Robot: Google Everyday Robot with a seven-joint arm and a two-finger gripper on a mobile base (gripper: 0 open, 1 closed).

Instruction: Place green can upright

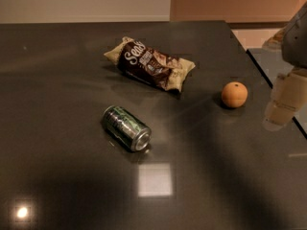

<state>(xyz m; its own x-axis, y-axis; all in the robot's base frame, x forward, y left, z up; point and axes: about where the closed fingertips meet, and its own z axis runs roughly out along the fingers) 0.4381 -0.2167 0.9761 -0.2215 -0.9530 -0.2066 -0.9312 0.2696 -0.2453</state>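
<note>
In the camera view, the green can (126,128) lies on its side on the dark desk (57,80), left of centre, with its silver top end turned toward the lower right. Lying like this it could roll, and the task wants it standing on its base. The gripper (282,104) hangs at the right edge of the view, above the desk's right border and well apart from the can. It is open. It is clearly not holding the can, so I judge that the reach has not begun. A brown snack bag (150,63) lies behind the can and an orange (234,94) sits between can and gripper, likely just off the approach path.
</note>
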